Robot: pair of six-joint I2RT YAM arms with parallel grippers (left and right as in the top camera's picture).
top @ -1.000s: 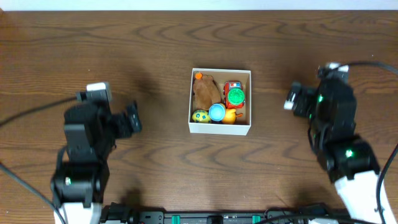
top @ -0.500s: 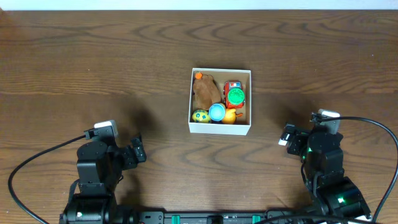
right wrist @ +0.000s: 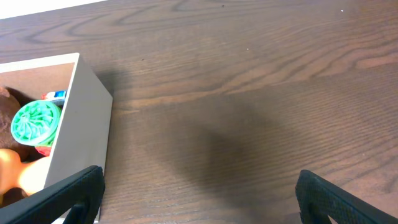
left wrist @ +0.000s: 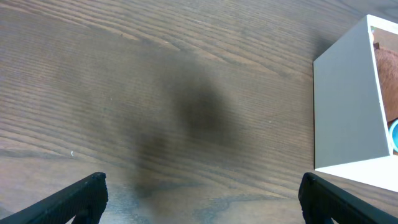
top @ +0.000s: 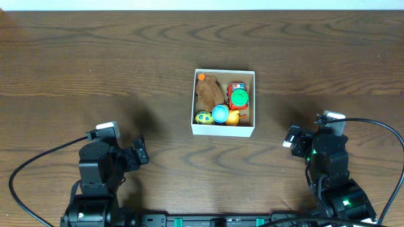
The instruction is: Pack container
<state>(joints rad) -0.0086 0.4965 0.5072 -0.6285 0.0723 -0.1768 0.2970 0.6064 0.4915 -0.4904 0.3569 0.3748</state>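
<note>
The container, a small white-walled box with a tan inside, stands at the table's middle. It holds several toys: a brown plush, a red and green toy, a yellow-green ball, a blue round toy and an orange-yellow piece. My left gripper is open and empty, low at the front left, well apart from the box. My right gripper is open and empty at the front right. The box wall shows in the left wrist view and in the right wrist view.
The dark wood table stretches all round the box. Black cables run from both arms near the front edge. A pale strip marks the table's far edge.
Both arms drew back from the box's sides toward the front edge between one second and half a second ago. Since then nothing has moved.
</note>
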